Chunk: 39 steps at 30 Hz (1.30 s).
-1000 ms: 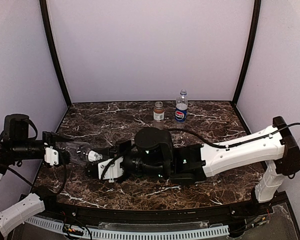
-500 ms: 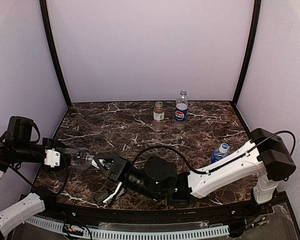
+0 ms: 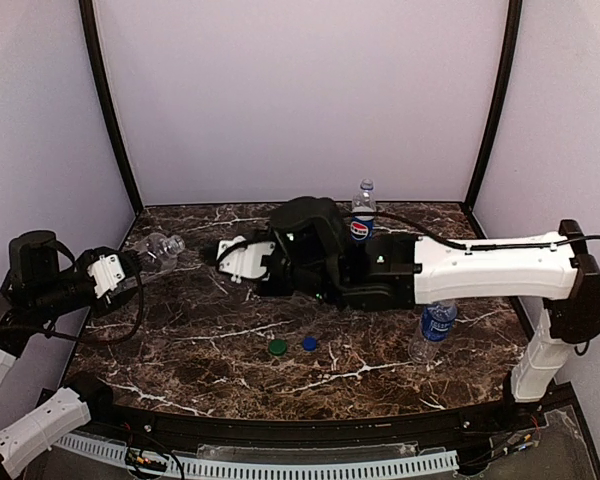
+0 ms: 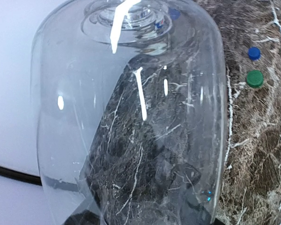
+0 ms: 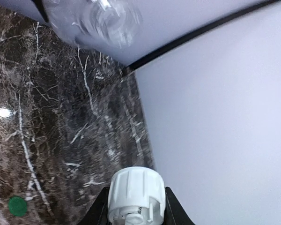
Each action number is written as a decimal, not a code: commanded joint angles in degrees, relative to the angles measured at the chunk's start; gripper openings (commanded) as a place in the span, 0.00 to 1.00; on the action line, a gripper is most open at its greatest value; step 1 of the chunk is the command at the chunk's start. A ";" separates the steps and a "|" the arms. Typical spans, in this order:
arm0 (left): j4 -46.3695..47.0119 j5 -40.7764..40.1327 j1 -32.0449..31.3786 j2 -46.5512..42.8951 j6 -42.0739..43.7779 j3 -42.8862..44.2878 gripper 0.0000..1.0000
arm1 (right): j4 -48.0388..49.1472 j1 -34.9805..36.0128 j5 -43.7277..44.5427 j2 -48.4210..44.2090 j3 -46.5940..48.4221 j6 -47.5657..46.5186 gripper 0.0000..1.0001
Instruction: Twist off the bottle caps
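The left gripper (image 3: 130,262) is clenched on the base end of the plain clear bottle (image 3: 158,246), which it holds roughly on its side over the worktop (image 3: 180,350) at the left edge, toward the back-left corner. The bottle neck points toward the right gripper (image 3: 223,250) and carries no cap. In the left wrist view the bottle wall (image 4: 131,122) fills most of the picture. The right gripper is closed on the white cap (image 5: 136,190), which sits between both fingers (image 5: 99,208) with its ribbed side exposed. The cap and the bottle neck are apart, with open worktop showing between them. The green cap (image 3: 277,347) and the dark blue cap (image 3: 309,343) lie loose just beside each other near the middle of the worktop, closer to the front edge. The Pepsi bottle (image 3: 362,215) stands upright at the back edge. The blue-label bottle (image 3: 435,325) stands upright toward the right edge, directly below the right forearm. Whether it carries a cap cannot be determined.
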 commanded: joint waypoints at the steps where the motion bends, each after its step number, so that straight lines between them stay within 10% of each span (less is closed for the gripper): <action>1: 10.74 -4.19 1.40 -1.27 -13.94 -1.84 0.45 | -40.59 -8.73 -9.16 3.63 4.18 43.43 0.00; 7: 11.31 -1.45 2.20 -1.85 -16.93 -2.22 0.45 | -53.69 -16.35 -22.12 12.30 3.65 56.73 0.00; 24: 10.78 0.75 2.68 -2.15 -16.75 -1.34 0.45 | -47.87 -18.90 -24.96 15.71 -5.60 58.00 0.00; 31: 7.34 8.96 2.68 -2.19 -17.25 0.43 0.47 | -51.12 -18.79 -23.66 14.84 -2.29 58.00 0.96; 39: -2.57 27.07 2.68 -1.76 -15.19 2.75 0.50 | -50.22 -16.66 -22.85 4.01 7.23 54.78 0.99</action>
